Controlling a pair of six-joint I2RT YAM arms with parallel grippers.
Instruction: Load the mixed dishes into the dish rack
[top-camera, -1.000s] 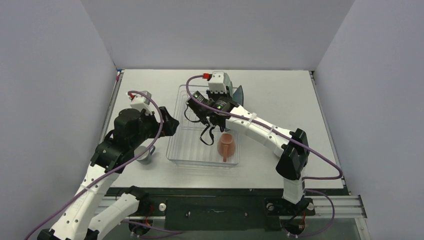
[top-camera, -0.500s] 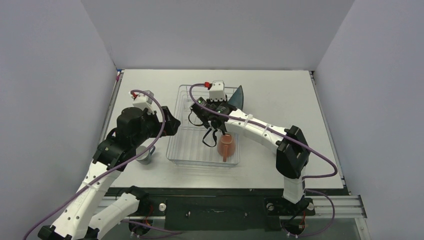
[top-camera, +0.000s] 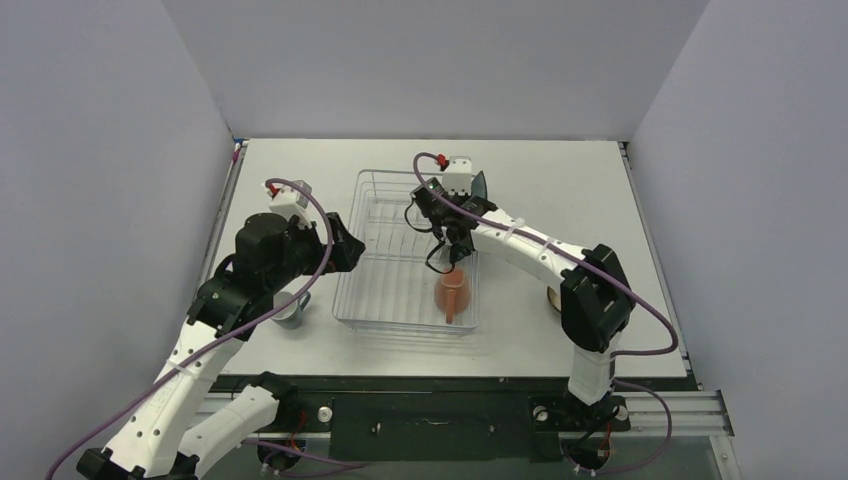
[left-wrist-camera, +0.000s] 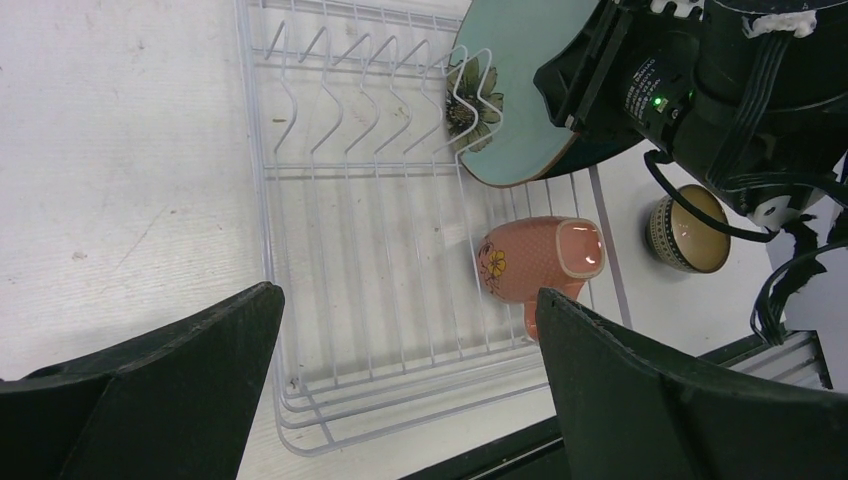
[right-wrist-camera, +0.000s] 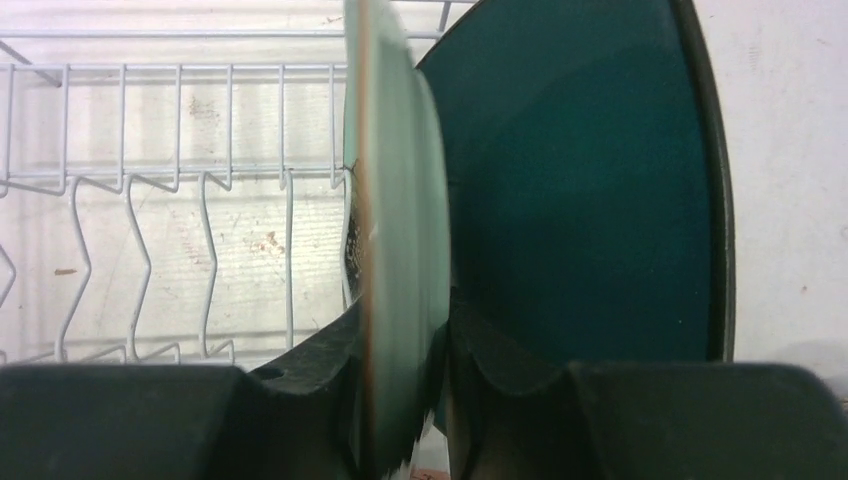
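Right pincer (right-wrist-camera: 402, 345) grips pale plate (right-wrist-camera: 395, 180), which apparently half-hides the dark plate (right-wrist-camera: 580, 190).

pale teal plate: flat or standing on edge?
On edge. Right wrist view shows the pale teal plate rim-on, pinched by the right gripper, beside the dark teal plate.

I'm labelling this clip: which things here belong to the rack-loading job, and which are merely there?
Job: dish rack, pale teal plate, dark teal plate, salmon mug, brown bowl, grey-blue mug.
Merely there: table, mounting rail.
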